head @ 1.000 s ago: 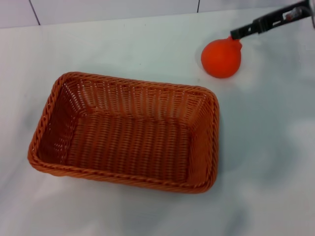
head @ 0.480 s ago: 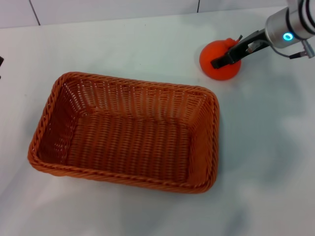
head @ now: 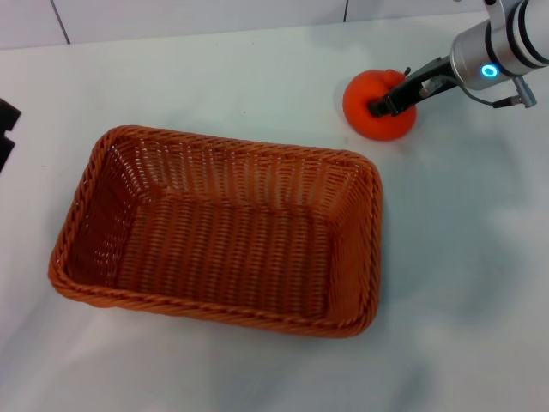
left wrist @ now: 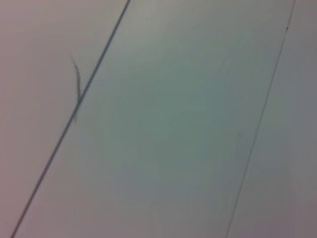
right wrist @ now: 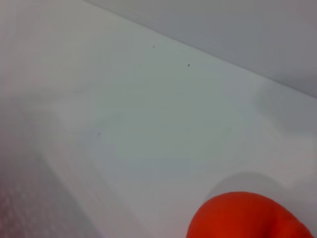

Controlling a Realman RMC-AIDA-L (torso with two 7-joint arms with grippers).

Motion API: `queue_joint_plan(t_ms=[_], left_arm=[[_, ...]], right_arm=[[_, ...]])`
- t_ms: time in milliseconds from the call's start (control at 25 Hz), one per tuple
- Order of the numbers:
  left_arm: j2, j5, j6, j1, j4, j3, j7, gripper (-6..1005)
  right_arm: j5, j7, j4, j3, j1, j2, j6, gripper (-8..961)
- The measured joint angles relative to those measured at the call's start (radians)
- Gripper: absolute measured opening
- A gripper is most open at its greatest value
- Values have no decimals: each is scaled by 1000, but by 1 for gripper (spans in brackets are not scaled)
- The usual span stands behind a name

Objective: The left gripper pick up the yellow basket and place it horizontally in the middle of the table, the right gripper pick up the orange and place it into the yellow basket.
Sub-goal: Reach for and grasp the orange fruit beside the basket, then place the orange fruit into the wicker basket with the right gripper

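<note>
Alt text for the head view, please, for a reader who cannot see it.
The right hand reaches in from the upper right over the orange, which sits on the white table just beyond the far right corner of the brown basket. The basket lies empty mid-table; the left hand barely shows at the left edge.

Woven wicker brown basket (head: 219, 236); smooth, matt orange (head: 375, 105) — white table (head: 463, 257)

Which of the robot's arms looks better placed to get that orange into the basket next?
The right. The right gripper is already at the orange, fingers reaching over it, though a closed grip can't be confirmed. The left gripper sits at the table's far left edge, beyond the basket.
</note>
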Motion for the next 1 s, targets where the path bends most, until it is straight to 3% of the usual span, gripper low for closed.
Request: queue_joint_plan(t_ms=[160, 400, 600, 840, 1000], left_arm=[[0, 0, 8, 0, -5, 28, -3, 539], [0, -5, 31, 1, -6, 28, -9, 538], [1, -3, 34, 2, -6, 27, -16, 538], [0, -2, 26, 1, -7, 27, -24, 538], [0, -7, 25, -4, -11, 29, -24, 538]], right_arm=[[30, -11, -4, 6, -5, 0, 4, 319], [202, -64, -38, 19, -42, -8, -6, 280], [516, -220, -164, 22, -143, 24, -38, 239], [955, -530, -167, 6, -206, 60, -296, 195], [1045, -647, -87, -105, -167, 64, -441, 162]])
